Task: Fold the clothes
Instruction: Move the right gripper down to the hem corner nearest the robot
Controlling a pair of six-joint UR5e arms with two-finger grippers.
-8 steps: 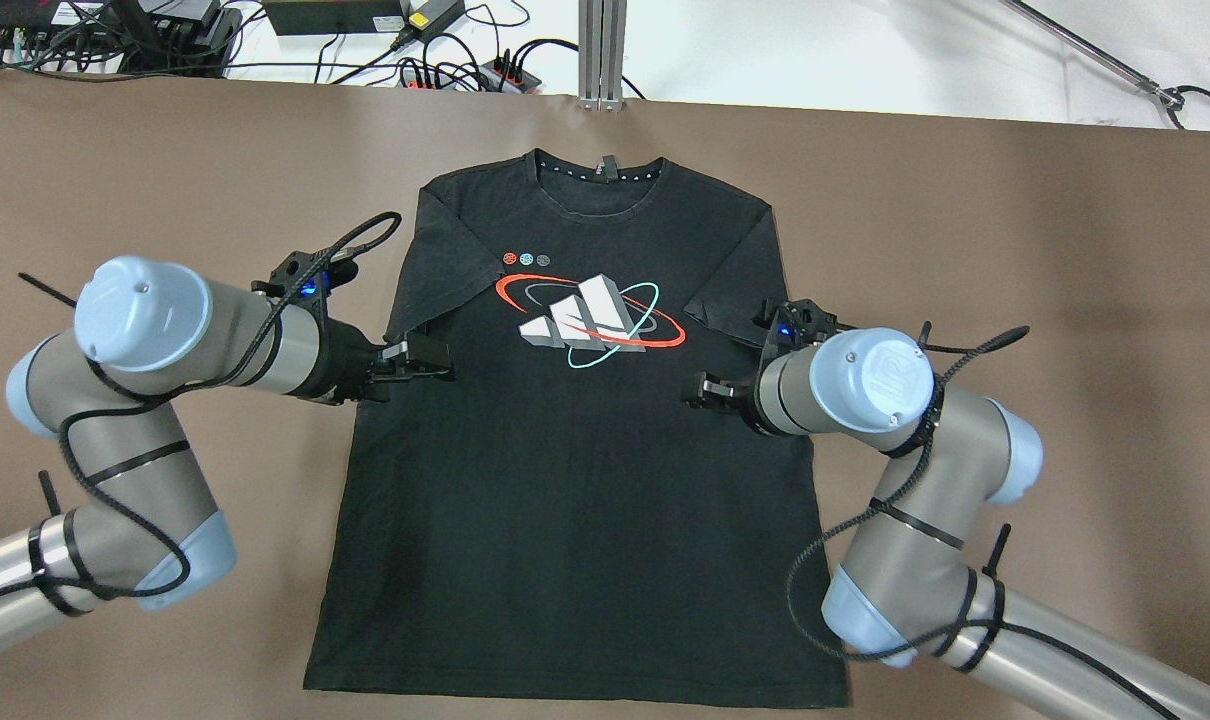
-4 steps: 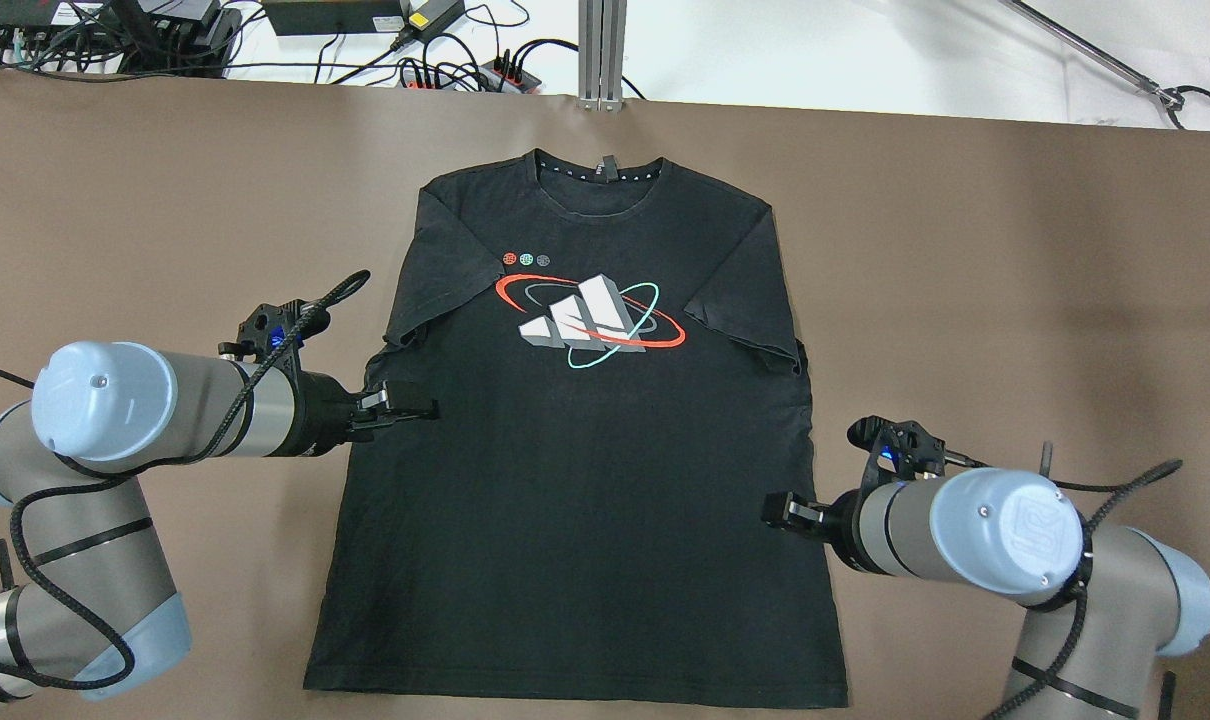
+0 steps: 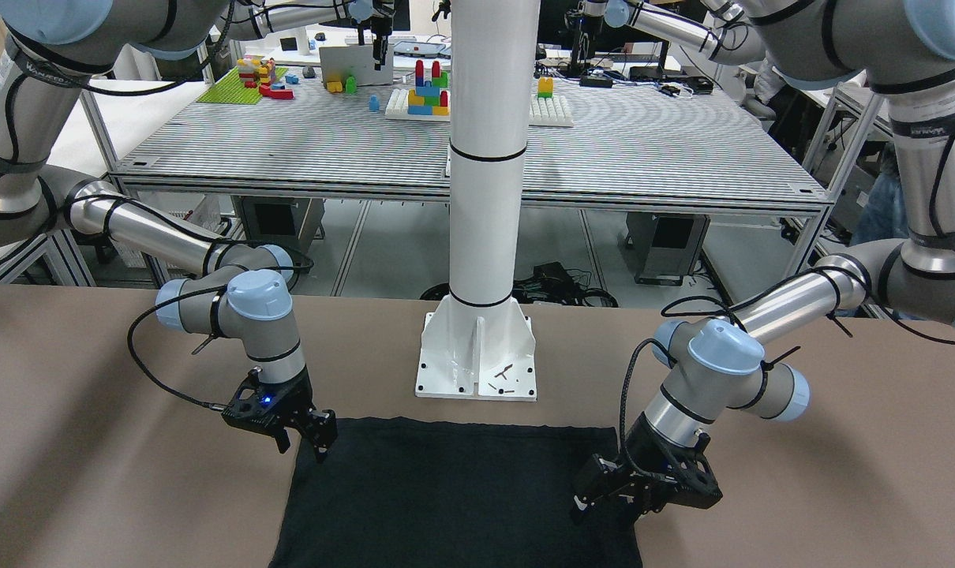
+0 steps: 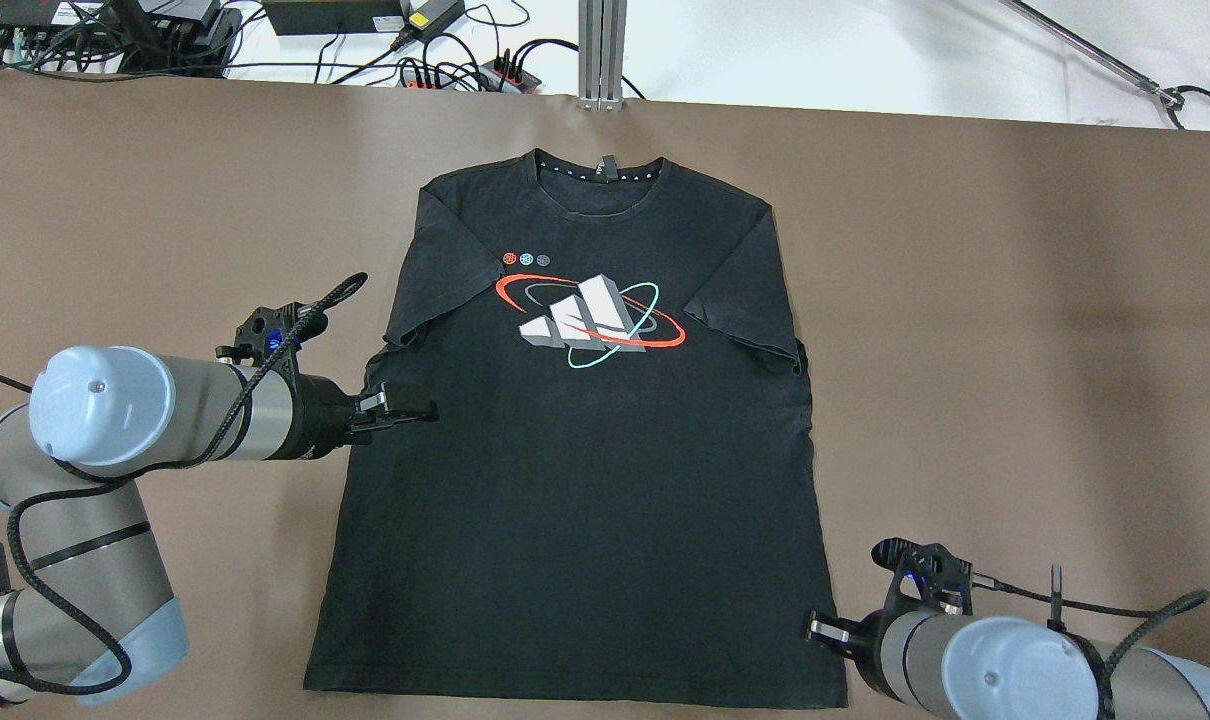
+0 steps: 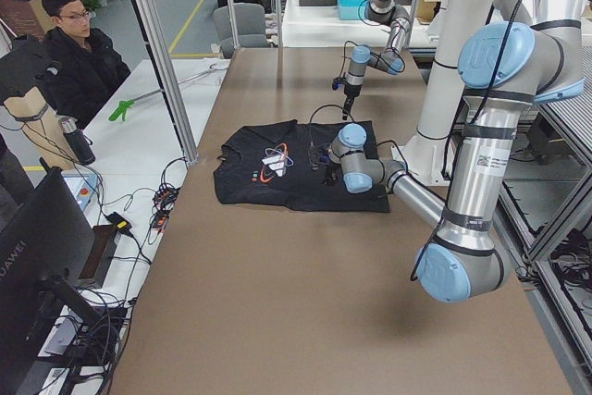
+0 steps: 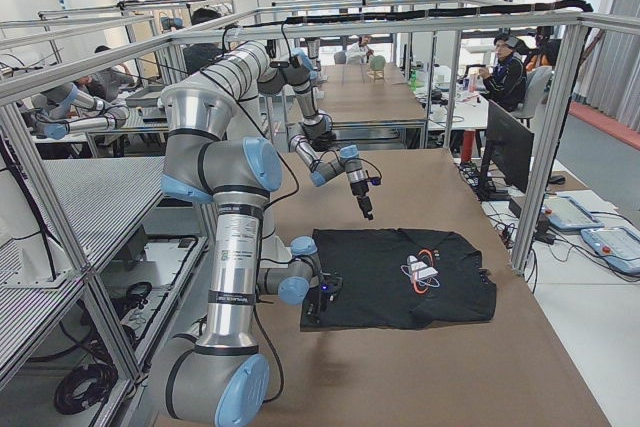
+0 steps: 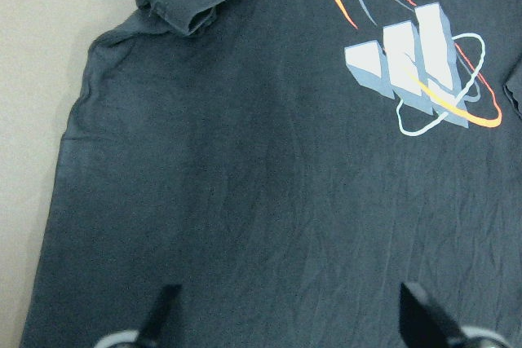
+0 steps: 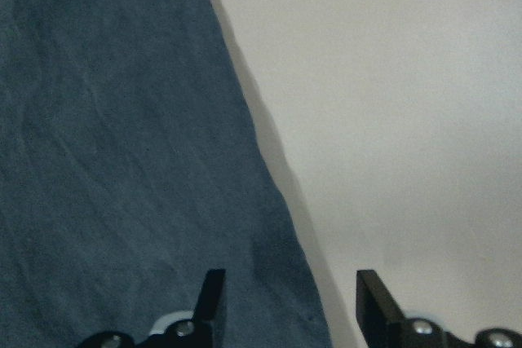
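Grey arm tubes (image 4: 205,415), pale-blue joint caps (image 4: 90,405), braided black cables (image 4: 337,292) — black fingers (image 7: 165,306)

Robotics lab, big open indoor hall. Evidence: grey robot arms (image 3: 276,347) w/ blue joint caps branch off a white pillar (image 3: 489,197) bolted to a brown surface (image 3: 91,473). Aluminium frame (image 6: 420,17) boxes the cell in. Behind, a ribbed metal surface (image 3: 643,150) w/ toy bricks (image 3: 422,91). Cabled power strips (image 4: 510,76) at the brown surface's far edge. Monitor (image 6: 520,142) and seated person (image 6: 505,72) alongside; another person (image 5: 79,53) and a dark screen (image 5: 42,256) at the other end. Far surfaces seem to carry more arms, too small to be sure.
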